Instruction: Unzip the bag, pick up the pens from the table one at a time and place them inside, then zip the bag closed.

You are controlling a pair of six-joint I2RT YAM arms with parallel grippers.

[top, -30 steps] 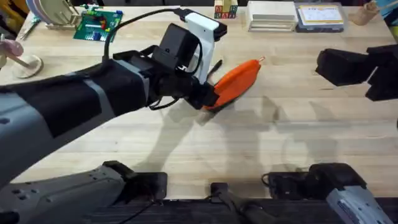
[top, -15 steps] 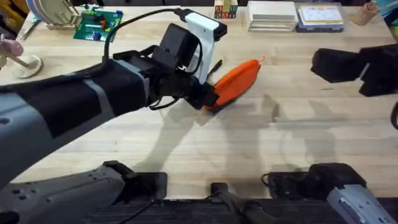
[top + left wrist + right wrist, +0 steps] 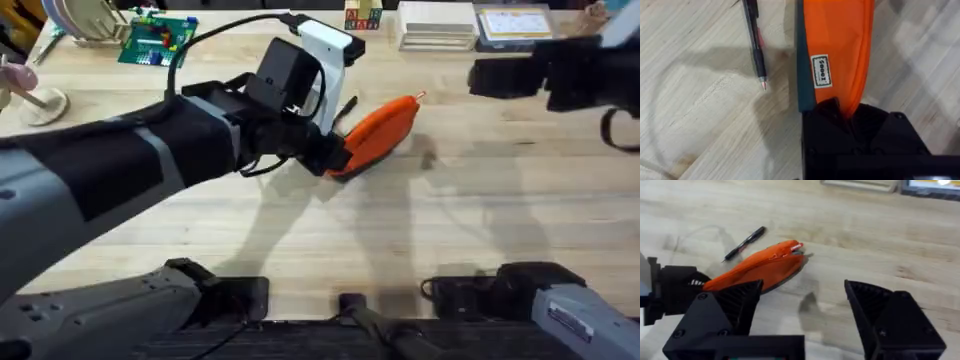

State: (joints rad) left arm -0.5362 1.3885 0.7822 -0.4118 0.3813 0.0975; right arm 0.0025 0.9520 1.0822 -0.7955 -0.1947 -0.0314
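Left claw (image 3: 850, 112) is clamped on one end of the bag (image 3: 378, 133), likely anchoring it for unzipping; right claw (image 3: 802, 310) hangs spread apart nearby; pen (image 3: 754, 42) lies beside the bag on the tabletop (image 3: 420, 220)

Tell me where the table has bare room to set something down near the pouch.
Bare light wooden plank table lies in front of the orange soft pouch, toward the arm bases, and to its right. Crowded: the left pincer clamps the pouch's near end, and the slim black pen lies just behind.
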